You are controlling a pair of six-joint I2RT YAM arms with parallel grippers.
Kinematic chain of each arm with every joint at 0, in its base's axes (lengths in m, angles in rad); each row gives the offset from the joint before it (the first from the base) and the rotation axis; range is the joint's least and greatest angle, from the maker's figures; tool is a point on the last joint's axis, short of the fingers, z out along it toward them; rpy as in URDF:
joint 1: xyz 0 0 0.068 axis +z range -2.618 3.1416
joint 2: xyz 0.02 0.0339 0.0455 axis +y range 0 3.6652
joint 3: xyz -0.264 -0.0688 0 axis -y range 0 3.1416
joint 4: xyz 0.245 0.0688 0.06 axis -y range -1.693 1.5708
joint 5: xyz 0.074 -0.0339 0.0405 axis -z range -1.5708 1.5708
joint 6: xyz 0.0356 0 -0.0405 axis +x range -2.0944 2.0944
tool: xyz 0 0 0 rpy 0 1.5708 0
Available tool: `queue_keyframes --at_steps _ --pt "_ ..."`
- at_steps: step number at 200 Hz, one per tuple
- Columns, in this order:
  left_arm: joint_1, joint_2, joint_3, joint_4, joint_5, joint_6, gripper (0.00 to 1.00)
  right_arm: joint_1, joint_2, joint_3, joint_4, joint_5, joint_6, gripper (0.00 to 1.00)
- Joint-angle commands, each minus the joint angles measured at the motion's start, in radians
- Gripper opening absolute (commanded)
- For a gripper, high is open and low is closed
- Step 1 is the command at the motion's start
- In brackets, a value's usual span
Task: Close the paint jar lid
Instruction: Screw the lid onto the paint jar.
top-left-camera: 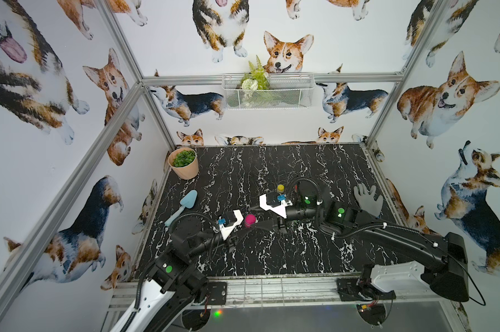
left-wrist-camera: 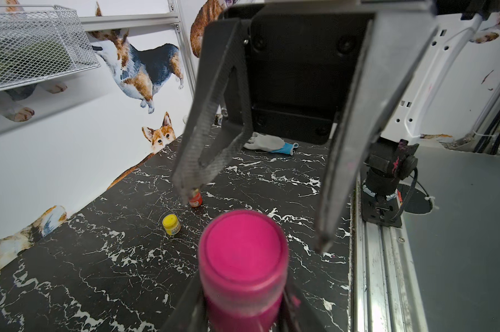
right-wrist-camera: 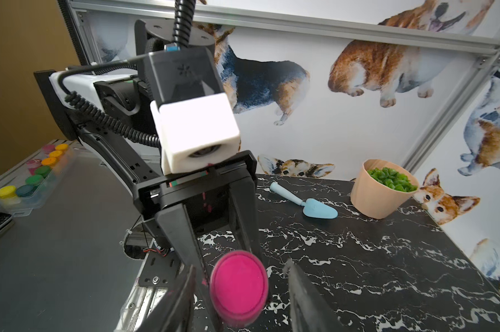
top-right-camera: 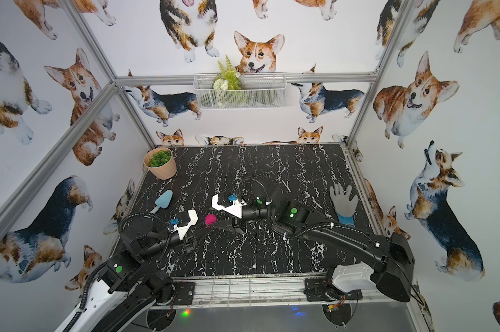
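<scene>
The pink paint jar (top-left-camera: 250, 220) (top-right-camera: 210, 220) is held upright above the black marble table (top-left-camera: 272, 258), left of centre. My left gripper (left-wrist-camera: 243, 314) is shut on the jar's body just under its lid (left-wrist-camera: 243, 244). From the opposite side, my right gripper (right-wrist-camera: 240, 287) (top-left-camera: 256, 223) straddles the pink lid (right-wrist-camera: 238, 283). Its fingers (right-wrist-camera: 300, 290) stand either side of the lid with a gap on each side, so it is open. In the left wrist view those two fingers (left-wrist-camera: 338, 172) hang over the jar.
A yellow jar (left-wrist-camera: 171, 224) (top-left-camera: 280, 188) and a small orange jar (left-wrist-camera: 196, 199) stand behind the arms. A blue trowel (top-left-camera: 182, 206) and a potted plant (top-left-camera: 184, 163) are at the left. A grey glove (top-left-camera: 368, 199) lies at the right, and a wire basket (top-left-camera: 267, 90) hangs on the back wall.
</scene>
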Motion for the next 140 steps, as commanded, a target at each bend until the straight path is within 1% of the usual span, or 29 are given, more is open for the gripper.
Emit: queue_keyframes --at_steps 1,45,104,140 --pt "0.0 -0.002 0.005 0.034 0.008 0.005 0.23 0.001 0.024 0.035 -0.033 -0.103 -0.034 0.49" --pt "0.0 -0.005 0.006 0.035 0.004 0.006 0.22 0.001 0.04 0.037 -0.023 -0.087 -0.029 0.47" --pt "0.0 -0.007 0.006 0.036 0.001 0.005 0.22 0.001 0.061 0.049 -0.033 -0.07 -0.026 0.49" --pt "0.0 -0.008 0.006 0.036 -0.002 0.003 0.22 0.001 0.062 0.051 -0.026 -0.068 -0.021 0.46"
